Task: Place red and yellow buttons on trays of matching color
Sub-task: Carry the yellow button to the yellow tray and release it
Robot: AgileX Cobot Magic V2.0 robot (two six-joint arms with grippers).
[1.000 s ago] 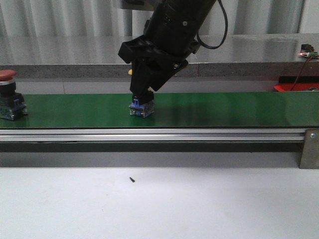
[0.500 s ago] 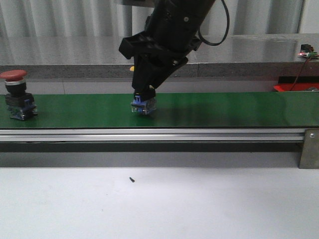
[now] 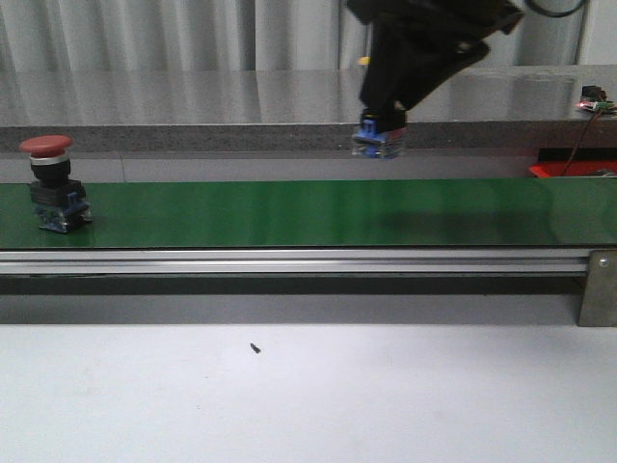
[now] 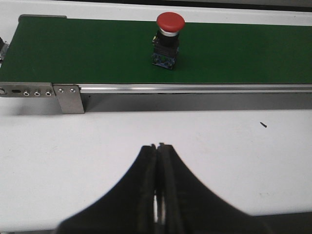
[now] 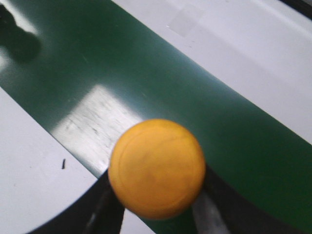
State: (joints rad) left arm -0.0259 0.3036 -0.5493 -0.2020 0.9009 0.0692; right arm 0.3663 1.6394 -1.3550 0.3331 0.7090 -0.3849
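Front view: we see the black right gripper [image 3: 382, 123] clamped on the round, smooth yellow-capped button [image 5: 156, 167], held above the long matte green belt [image 3: 308, 212] | red mushroom-capped button [image 3: 53, 183] upright on belt | left gripper [image 4: 159, 148] fingers pressed together in the left wrist view | red flat tray [image 3: 571, 169] far right, thin sliver.

A long green conveyor belt [image 3: 318, 212] runs across the front view, edged along its near side by an aluminium rail [image 3: 289, 260] with a metal bracket [image 3: 598, 287] at its right end. One thing stands directly on the belt — a red button [image 3: 55, 183], upright near the left end, mushroom cap on top. The belt frame rests on a white table [image 3: 386, 395], where a small dark speck [image 3: 255, 348] lies just in front of the rail — too small to identify.
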